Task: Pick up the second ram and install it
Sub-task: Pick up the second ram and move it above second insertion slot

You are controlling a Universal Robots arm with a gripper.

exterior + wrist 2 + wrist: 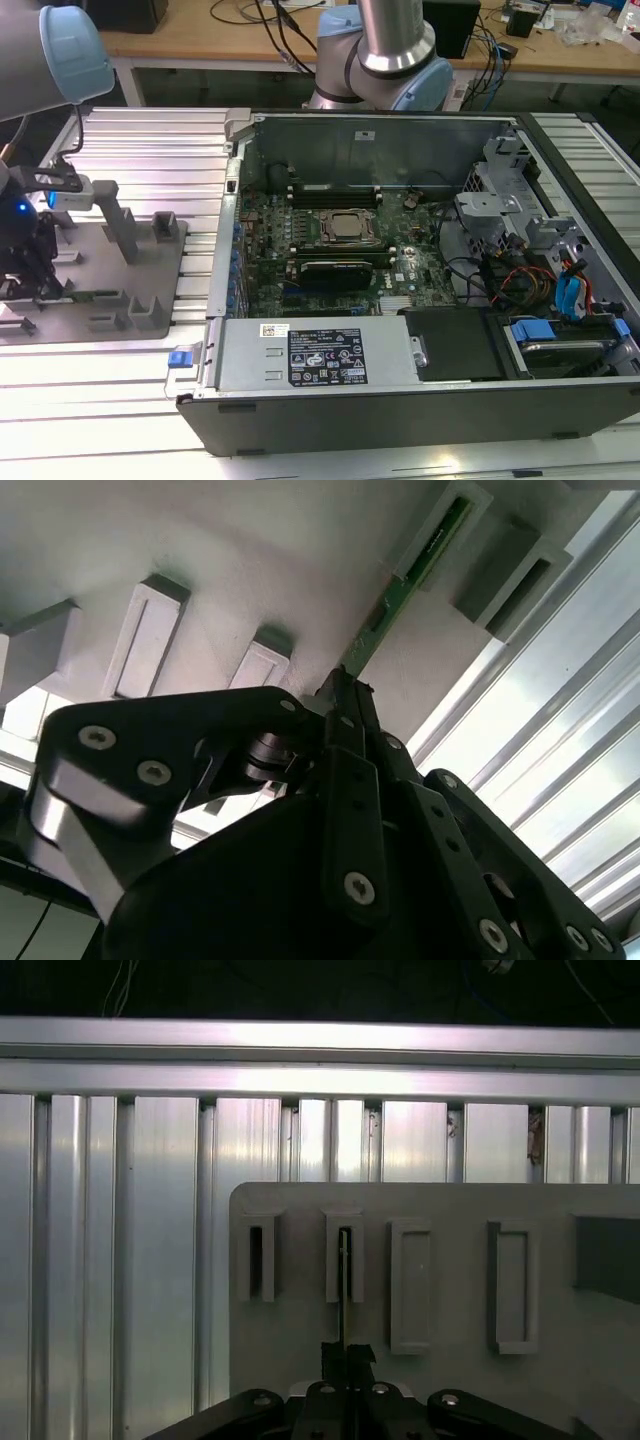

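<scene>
Grey fixture point(450, 1200) holds the second ram point(420, 565) (slotted), fingers point(345, 730) pinching it.

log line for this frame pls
stage: pick | gripper shut on second ram | ram on edge in slot of grey fixture tray | tray at exterior view's left of open pc case
</scene>
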